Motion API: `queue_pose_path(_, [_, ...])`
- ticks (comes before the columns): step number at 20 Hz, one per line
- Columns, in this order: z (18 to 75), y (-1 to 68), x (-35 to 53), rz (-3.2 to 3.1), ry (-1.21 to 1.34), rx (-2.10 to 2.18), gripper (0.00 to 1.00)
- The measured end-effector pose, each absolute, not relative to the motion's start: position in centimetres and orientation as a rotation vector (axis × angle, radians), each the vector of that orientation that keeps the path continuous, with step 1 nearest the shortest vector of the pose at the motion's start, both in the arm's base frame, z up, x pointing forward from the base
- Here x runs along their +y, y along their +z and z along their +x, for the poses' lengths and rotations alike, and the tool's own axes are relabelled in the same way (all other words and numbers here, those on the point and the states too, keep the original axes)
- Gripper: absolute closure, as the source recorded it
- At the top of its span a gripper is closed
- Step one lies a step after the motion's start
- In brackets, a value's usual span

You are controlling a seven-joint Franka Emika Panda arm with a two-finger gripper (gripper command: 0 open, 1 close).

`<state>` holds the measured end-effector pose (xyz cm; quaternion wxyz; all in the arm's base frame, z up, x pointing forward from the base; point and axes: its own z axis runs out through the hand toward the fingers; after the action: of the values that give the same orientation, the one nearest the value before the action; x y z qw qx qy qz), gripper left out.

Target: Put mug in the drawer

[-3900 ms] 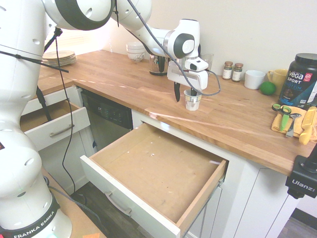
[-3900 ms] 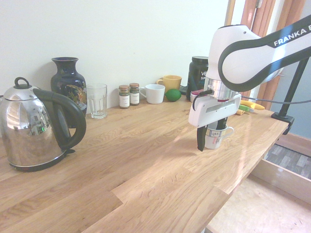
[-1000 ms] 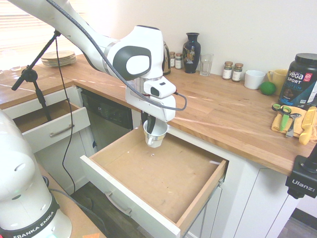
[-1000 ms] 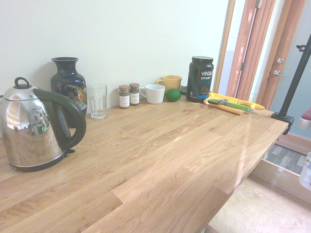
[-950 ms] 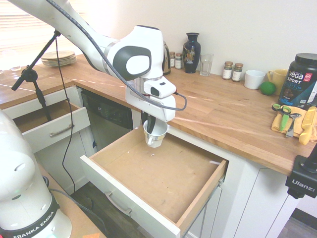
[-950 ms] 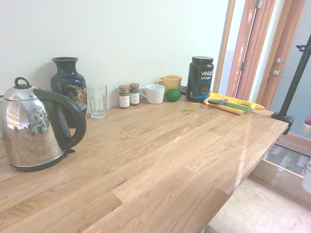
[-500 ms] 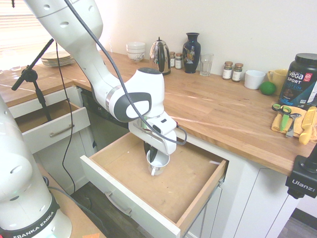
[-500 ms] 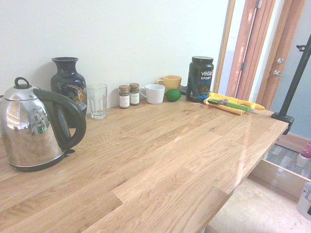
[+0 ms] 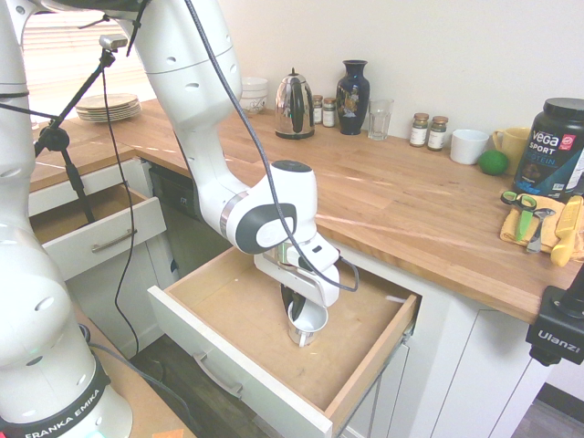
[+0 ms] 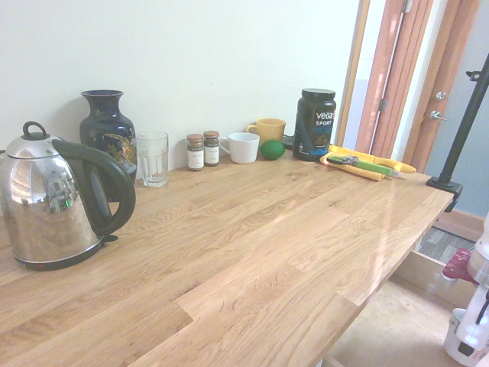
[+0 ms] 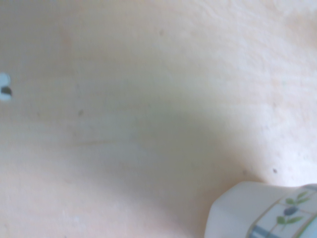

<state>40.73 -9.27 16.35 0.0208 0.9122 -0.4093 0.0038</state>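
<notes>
Holding mug (image 9: 307,324) | gripper (image 9: 301,310) pointing down, clamped on mug rim | mug upright, low inside open light-wood drawer (image 9: 239,367), near its middle | kettle (image 9: 294,106) on countertop (image 9: 401,196)

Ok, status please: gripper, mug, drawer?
Gripper shut on mug, pointing down. Mug low inside open drawer, upright. Drawer floor bare beneath.

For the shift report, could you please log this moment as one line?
pincer: shut on mug | mug: low inside drawer | contact with drawer floor: unclear | release: not yet
</notes>
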Motion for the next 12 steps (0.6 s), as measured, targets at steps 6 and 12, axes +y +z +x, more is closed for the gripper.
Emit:
queue_pose_path(6, [41.45,16.52,-9.24,2.817,-0.002,-1.311,0.0])
queue_pose_path(12, [41.7,16.47,-9.29,2.814,-0.005,-1.319,0.0])
